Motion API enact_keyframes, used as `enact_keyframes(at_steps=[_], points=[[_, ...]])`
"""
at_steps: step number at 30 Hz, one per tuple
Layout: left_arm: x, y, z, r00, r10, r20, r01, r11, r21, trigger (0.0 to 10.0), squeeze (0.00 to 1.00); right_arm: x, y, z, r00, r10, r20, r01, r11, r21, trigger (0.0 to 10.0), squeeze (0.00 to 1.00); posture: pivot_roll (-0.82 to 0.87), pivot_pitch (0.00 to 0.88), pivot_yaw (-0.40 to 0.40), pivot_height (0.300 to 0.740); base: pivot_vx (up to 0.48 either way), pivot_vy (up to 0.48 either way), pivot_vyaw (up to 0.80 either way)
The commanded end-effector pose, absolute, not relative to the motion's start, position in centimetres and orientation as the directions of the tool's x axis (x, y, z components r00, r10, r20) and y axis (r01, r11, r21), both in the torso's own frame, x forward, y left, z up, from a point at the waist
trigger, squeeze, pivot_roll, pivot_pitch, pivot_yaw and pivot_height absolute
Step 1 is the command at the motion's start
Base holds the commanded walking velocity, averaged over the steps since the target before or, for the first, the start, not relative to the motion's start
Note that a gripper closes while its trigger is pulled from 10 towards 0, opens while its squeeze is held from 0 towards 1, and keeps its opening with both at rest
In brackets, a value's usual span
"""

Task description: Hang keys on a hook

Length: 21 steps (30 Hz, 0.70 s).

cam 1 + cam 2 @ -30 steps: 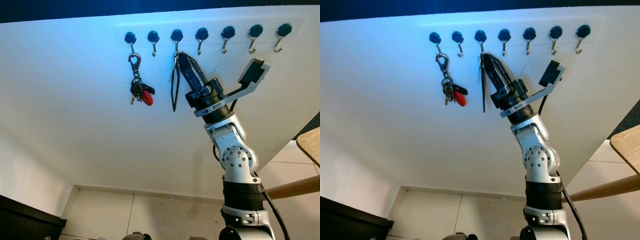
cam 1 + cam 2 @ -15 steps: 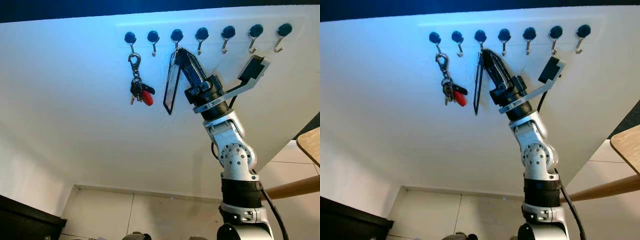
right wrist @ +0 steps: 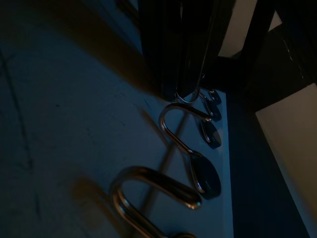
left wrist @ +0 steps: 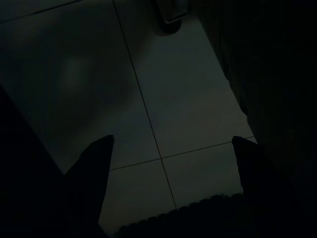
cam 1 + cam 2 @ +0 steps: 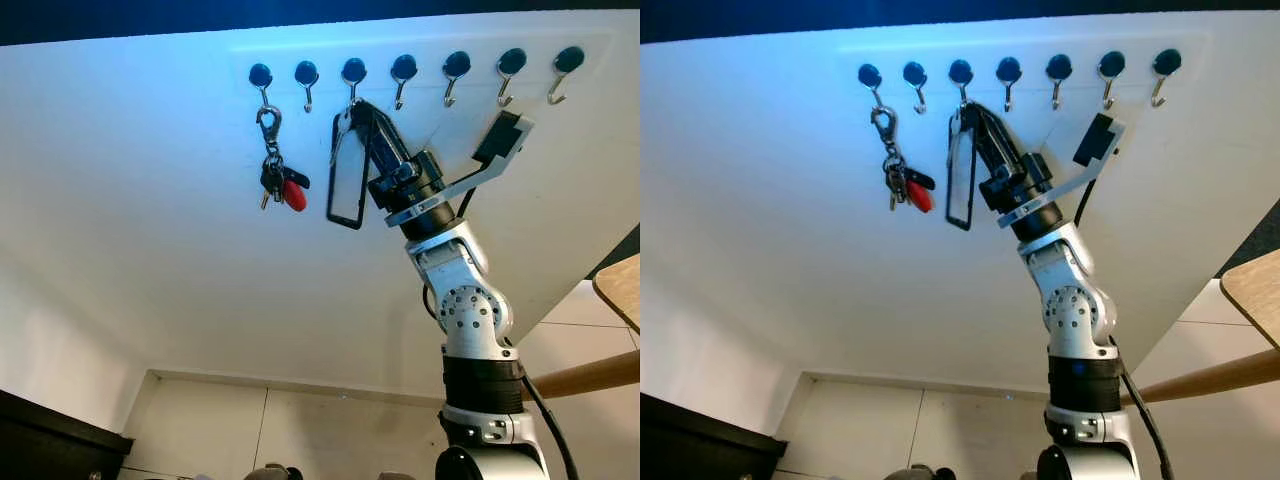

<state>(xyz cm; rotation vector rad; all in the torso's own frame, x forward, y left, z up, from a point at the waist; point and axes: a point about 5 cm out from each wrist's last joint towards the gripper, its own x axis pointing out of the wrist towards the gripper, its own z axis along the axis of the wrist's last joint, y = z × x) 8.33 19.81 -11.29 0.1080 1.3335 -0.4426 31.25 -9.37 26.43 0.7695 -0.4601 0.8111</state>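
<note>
A row of several silver hooks with black bases runs along the white wall. My right gripper is raised to the third hook and is shut on a key with a black-framed tag, which hangs down flat against the wall. In the right wrist view a small metal ring at my dark fingertips sits just at the tip of a hook; I cannot tell whether it is over it. The leftmost hook carries a key bunch with a silver clip and a red fob. My left gripper hangs idle, open, over dark floor tiles.
Four bare hooks continue to the right of the gripper. A wooden tabletop edge and a wooden bar stand at the right. Dark furniture sits at the bottom left, by the skirting.
The right gripper has tilted a little up and left toward the third hook. The tag has swung from edge-on to hanging broadside as a rectangle.
</note>
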Motion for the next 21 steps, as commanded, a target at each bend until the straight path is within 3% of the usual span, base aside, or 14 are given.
enact_keyframes(at_steps=[1, 18, 19, 21], points=[[10.2, 19.5, -10.9, 0.243, -0.263, -0.934, 0.391, 0.908, -0.153, 10.0, 0.0, 31.4, -9.0, 25.8, 0.633, 0.487, 0.601, -0.772, 0.449, 0.45, 10.0, 0.0, -0.16, 0.113, 0.108, 0.74, 0.0, 0.0, 0.0], [10.2, 19.4, -10.9, 0.241, -0.265, -0.934, 0.391, 0.907, -0.156, 10.0, 0.0, 31.2, -9.1, 24.6, 0.645, 0.515, 0.565, -0.763, 0.472, 0.441, 10.0, 0.0, -0.16, 0.116, 0.109, 0.74, 0.0, 0.0, 0.0], [10.2, 19.4, -10.9, 0.241, -0.264, -0.934, 0.391, 0.907, -0.156, 10.0, 0.0, 31.1, -9.1, 24.5, 0.642, 0.52, 0.564, -0.766, 0.471, 0.438, 10.0, 1.0, -0.16, 0.116, 0.109, 0.74, 0.0, 0.0, 0.0], [10.2, 19.4, -10.9, 0.24, -0.264, -0.934, 0.391, 0.907, -0.156, 10.0, 0.0, 31.1, -9.2, 24.4, 0.643, 0.521, 0.562, -0.765, 0.474, 0.435, 10.0, 1.0, -0.16, 0.116, 0.109, 0.74, 0.0, 0.0, 0.0]])
